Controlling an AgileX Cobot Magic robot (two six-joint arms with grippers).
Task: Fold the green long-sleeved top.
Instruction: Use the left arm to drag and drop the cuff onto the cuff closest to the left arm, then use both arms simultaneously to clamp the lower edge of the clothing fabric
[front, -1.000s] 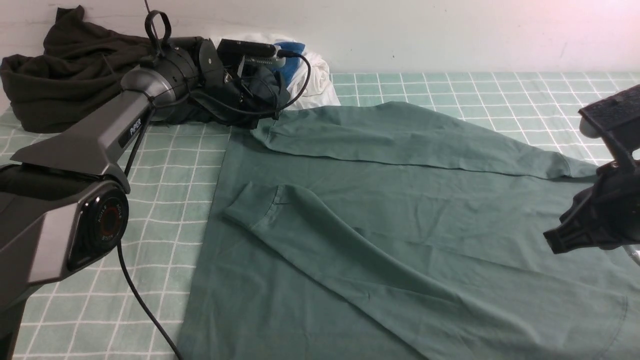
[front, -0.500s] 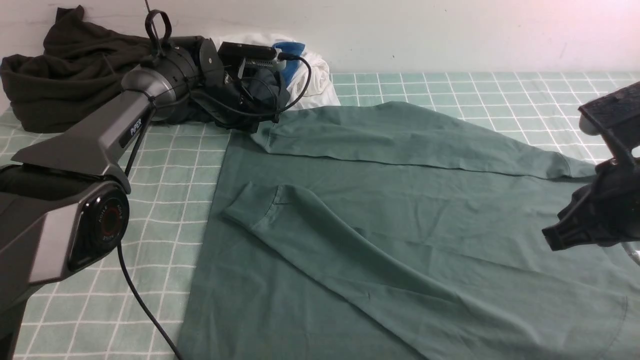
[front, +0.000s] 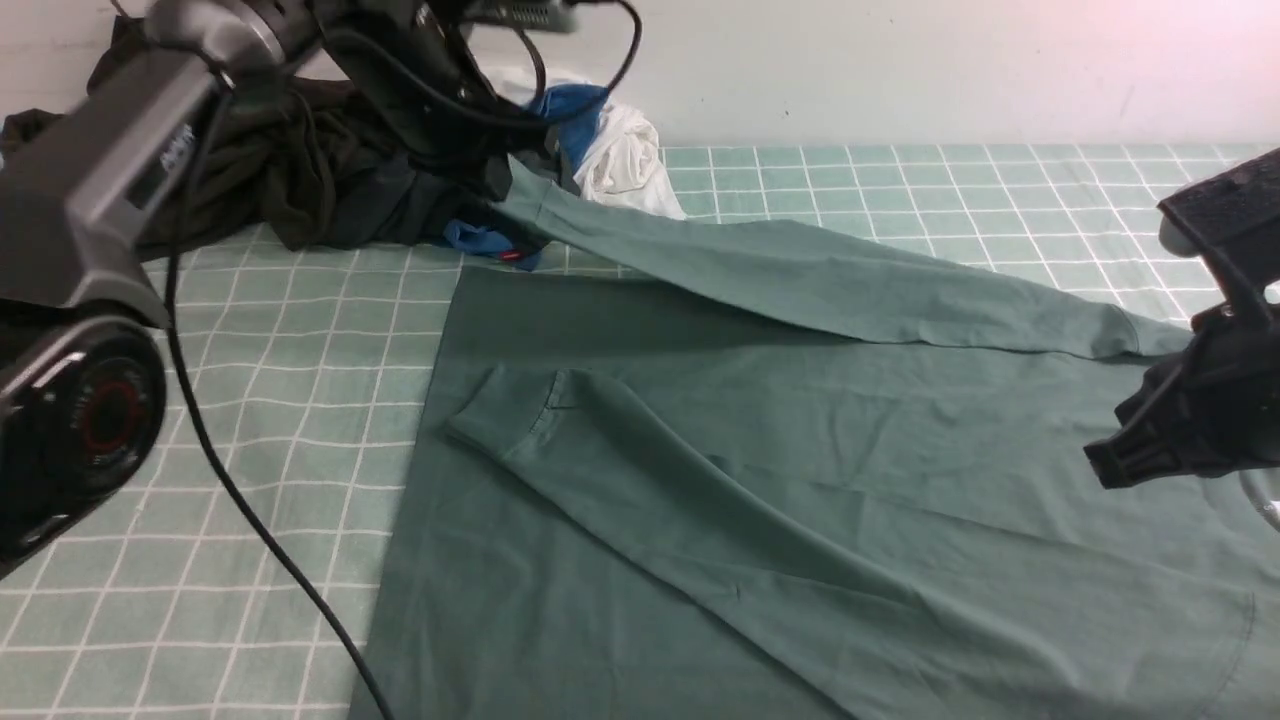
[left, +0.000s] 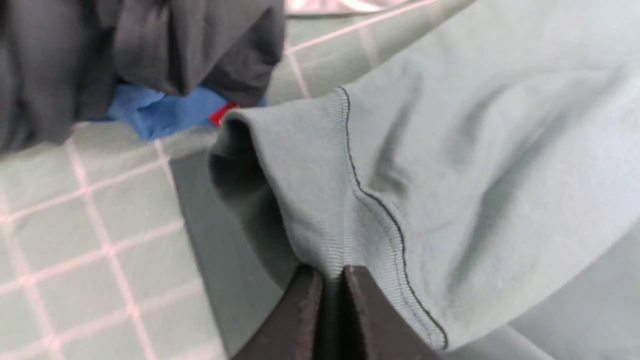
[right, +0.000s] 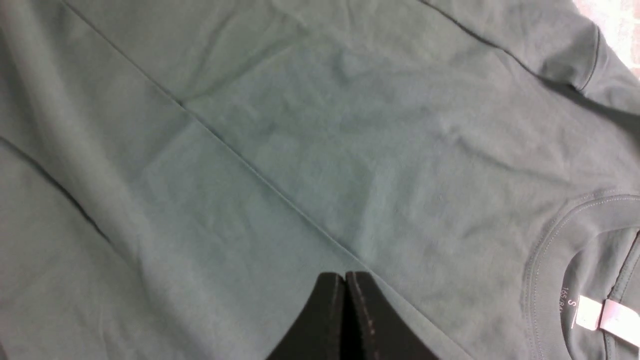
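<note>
The green long-sleeved top (front: 800, 480) lies spread across the checked table, its near sleeve folded over the body with the cuff (front: 500, 410) at the left. My left gripper (front: 495, 180) is shut on the ribbed cuff (left: 310, 200) of the far sleeve (front: 800, 280) and holds it above the table at the back left. My right gripper (right: 344, 276) is shut and empty, hovering over the top's body near the neckline (right: 575, 250); in the front view it shows at the right.
A dark olive-black garment (front: 250, 180) is heaped at the back left, with blue cloth (front: 480, 240) and white cloth (front: 625, 155) beside it. The wall runs along the table's back edge. The left arm's cable (front: 250, 520) hangs over the table at the left.
My left gripper has risen from the table with the far sleeve's cuff in it, so the sleeve now slopes up toward the back left. The right arm has hardly moved.
</note>
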